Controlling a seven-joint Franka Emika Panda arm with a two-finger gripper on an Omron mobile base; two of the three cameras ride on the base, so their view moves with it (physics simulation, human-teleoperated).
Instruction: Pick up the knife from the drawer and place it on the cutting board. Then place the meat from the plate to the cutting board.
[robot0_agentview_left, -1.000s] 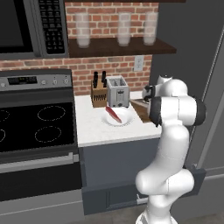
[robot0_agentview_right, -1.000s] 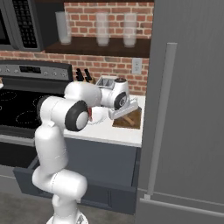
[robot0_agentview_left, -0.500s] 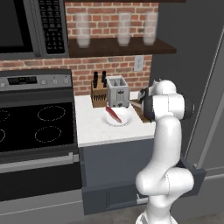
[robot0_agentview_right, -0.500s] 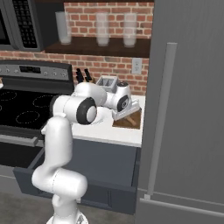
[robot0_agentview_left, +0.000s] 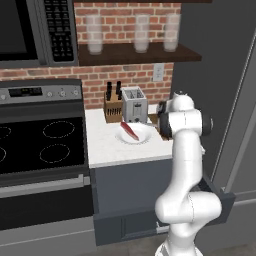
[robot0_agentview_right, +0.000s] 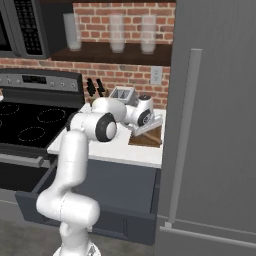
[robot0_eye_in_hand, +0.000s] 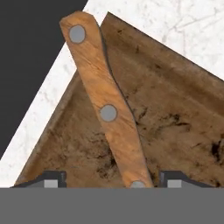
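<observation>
On the left of the counter, in front of the knife block (robot0_agentview_left: 113, 104) and toaster (robot0_agentview_left: 134, 104), the white plate (robot0_agentview_left: 141, 137) holds the red strip of meat (robot0_agentview_left: 129, 130), lying diagonally across it and not yet moved. Further right, the gripper (robot0_eye_in_hand: 113, 180) hangs low over the cutting board (robot0_eye_in_hand: 175, 131); in the hand view its two fingertips stand spread apart, clear of the wooden handle of the knife (robot0_eye_in_hand: 103, 100), which lies between them on the board with its butt end reaching past the board's corner over the white counter (robot0_eye_in_hand: 175, 26). The jaws are open and grip nothing. This looks like the start of a grasp: the knife was already lying on the board. The next move calls for closing the jaws on the handle. Below, the drawer (robot0_agentview_right: 85, 200) stands pulled out; what it holds cannot be seen.
</observation>
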